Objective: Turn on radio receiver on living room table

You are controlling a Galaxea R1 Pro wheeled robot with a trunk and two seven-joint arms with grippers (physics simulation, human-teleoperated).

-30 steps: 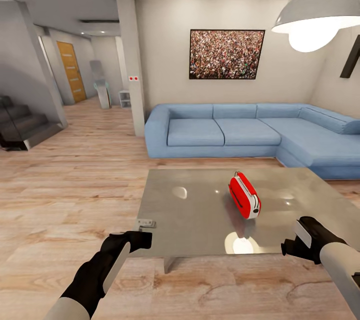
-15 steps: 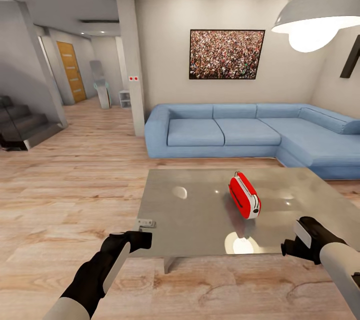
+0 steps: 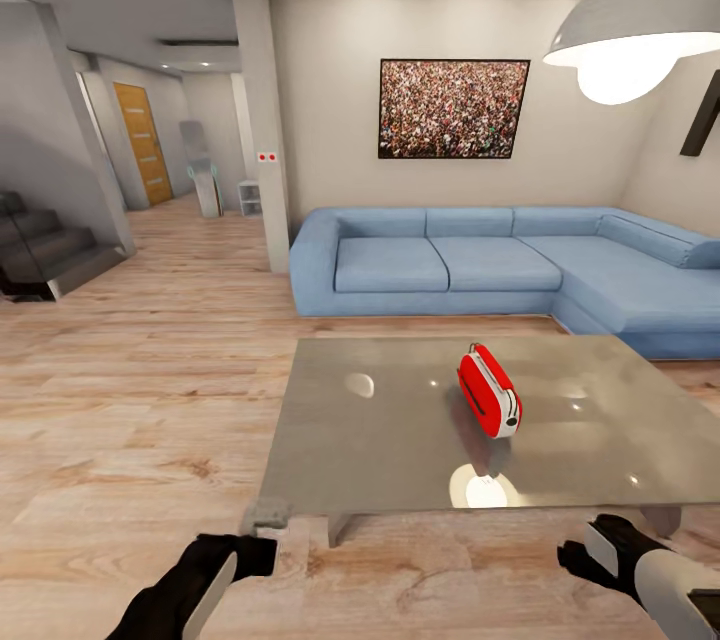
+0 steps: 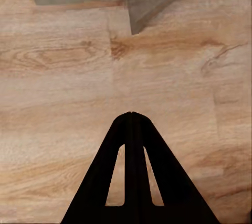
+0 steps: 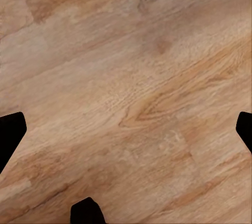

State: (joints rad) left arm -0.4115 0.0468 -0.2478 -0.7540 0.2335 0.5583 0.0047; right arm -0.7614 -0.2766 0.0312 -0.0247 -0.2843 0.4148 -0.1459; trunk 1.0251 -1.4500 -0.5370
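The radio receiver (image 3: 489,391), a small red and white rounded box, stands on the glossy grey table (image 3: 380,440), about at its middle. Both grippers hang low over the wood floor in front of the table's near edge, well short of the radio. My left gripper (image 3: 265,520) is near the table's front left corner; in the left wrist view its fingers (image 4: 131,115) meet at a point, shut on nothing. My right gripper (image 3: 572,555) is below the front right part of the table; in the right wrist view (image 5: 126,129) its fingers are spread wide, open.
A blue L-shaped sofa (image 3: 500,265) runs behind the table and along its right side. A white pendant lamp (image 3: 630,30) hangs at upper right. A pillar (image 3: 262,120), stairs (image 3: 50,250) and a hallway lie to the left. Light wood floor (image 3: 140,400) stretches left of the table.
Both arms have dropped and drawn back from the table's front edge towards me. The radio and the camera view have not moved.
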